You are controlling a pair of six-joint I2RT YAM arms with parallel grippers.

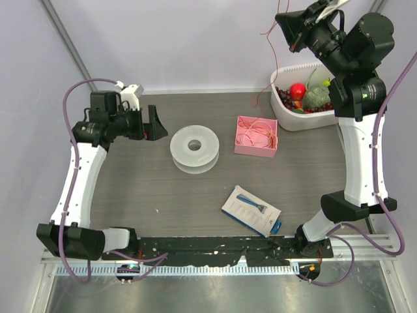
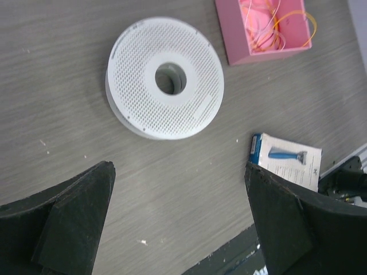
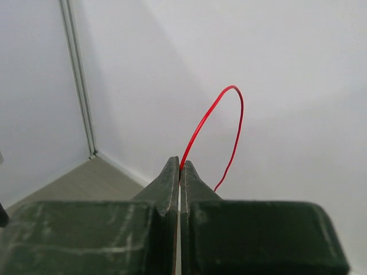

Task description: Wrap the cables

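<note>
The cable is a hair-thin red wire (image 3: 204, 118). My right gripper (image 3: 180, 166) is shut on it, raised high at the back right (image 1: 283, 21) in front of the wall. The wire arcs up from the fingertips and drops out of view. More of it lies in loose loops (image 1: 259, 134) in a pink box (image 1: 255, 151), which also shows in the left wrist view (image 2: 232, 40). A white perforated spool (image 1: 182, 153) lies flat mid-table (image 2: 132, 74). My left gripper (image 1: 156, 124) is open and empty (image 2: 179, 167), above the table, left of the spool.
A white bin (image 1: 287, 114) with toy fruit stands at the back right, under the right arm. A packaged blue razor (image 1: 251, 210) lies near the front edge (image 2: 292, 160). White walls close in the back and sides.
</note>
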